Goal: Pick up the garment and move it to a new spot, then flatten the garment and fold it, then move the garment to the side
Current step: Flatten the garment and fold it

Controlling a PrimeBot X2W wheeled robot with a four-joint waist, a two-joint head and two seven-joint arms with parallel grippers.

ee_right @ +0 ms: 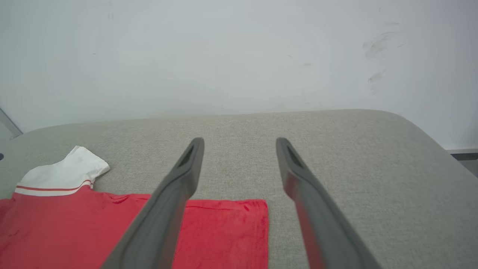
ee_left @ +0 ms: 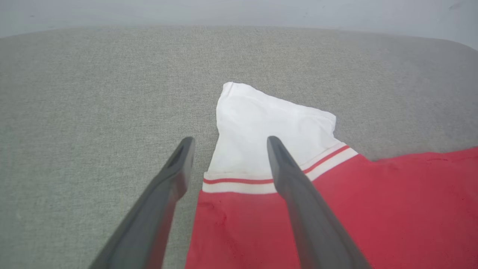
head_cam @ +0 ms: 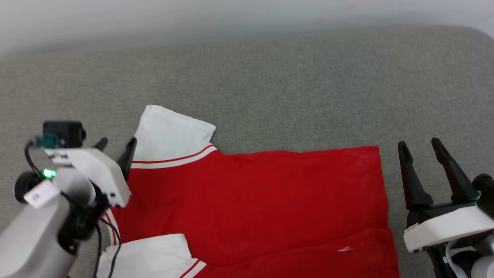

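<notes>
The garment, a red jersey with white sleeves and red-and-white striped trim, lies flat on the grey padded surface, plain side up, its lettering hidden. One white sleeve points away from me; another lies at the near left edge. My left gripper stands open at the jersey's left edge, by the far sleeve, nothing between its fingers. In the left wrist view the garment passes under the right finger. My right gripper stands open just right of the hem, holding nothing. In the right wrist view the garment lies low left.
The grey padded surface stretches bare behind and to both sides of the jersey. A pale wall rises behind it. The surface's rounded right corner drops off at the right.
</notes>
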